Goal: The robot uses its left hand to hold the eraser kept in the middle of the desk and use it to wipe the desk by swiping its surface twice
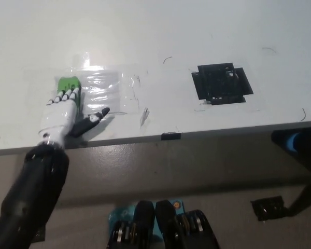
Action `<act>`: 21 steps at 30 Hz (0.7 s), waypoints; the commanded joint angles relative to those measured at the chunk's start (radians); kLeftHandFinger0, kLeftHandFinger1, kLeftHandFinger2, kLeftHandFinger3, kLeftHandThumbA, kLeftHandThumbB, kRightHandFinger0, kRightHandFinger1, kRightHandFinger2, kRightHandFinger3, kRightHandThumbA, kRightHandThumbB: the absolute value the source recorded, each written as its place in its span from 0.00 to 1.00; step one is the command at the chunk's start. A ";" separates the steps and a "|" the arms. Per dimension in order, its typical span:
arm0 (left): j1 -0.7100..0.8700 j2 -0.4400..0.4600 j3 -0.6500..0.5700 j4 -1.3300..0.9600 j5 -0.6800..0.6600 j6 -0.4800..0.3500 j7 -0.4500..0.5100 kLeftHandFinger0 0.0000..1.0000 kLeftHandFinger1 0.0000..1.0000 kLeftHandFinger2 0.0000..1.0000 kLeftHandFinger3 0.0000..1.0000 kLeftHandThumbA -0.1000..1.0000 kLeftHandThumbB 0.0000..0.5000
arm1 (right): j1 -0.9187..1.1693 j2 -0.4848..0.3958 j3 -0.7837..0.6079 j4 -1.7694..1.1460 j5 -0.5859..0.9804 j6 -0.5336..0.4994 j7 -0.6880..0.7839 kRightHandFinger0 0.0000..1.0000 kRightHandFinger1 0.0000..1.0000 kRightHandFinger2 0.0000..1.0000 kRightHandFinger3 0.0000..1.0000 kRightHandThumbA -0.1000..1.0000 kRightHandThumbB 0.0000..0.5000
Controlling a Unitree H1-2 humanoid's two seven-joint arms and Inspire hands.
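Eraser [68,83], green: located on the desk [171,36] at left, pressed flat beneath the fingertips of the left hand [62,111]. It is found at twelve o'clock from the palm. Fingers are laid together over it, thumb spread sideways. Right hand not seen.

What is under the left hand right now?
A green eraser shows beneath the fingers of the left hand, pressed to the white desk on a clear taped sheet. The hand hides the eraser's near part.
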 commanded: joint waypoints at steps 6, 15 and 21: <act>-0.081 0.104 0.066 -0.285 -0.021 0.081 -0.113 1.00 1.00 1.00 1.00 1.00 0.95 | 0.019 -0.019 -0.004 -0.036 -0.006 -0.014 0.004 1.00 1.00 1.00 1.00 1.00 0.38; -0.186 0.169 0.122 -0.401 -0.018 0.010 -0.084 1.00 1.00 1.00 1.00 1.00 1.00 | 0.036 -0.026 0.007 -0.035 -0.009 -0.011 0.019 1.00 1.00 1.00 1.00 1.00 0.34; -0.155 0.171 0.161 -0.529 -0.038 0.027 -0.101 1.00 1.00 1.00 1.00 1.00 1.00 | 0.040 -0.028 0.013 -0.035 0.006 -0.001 0.029 1.00 1.00 1.00 1.00 1.00 0.43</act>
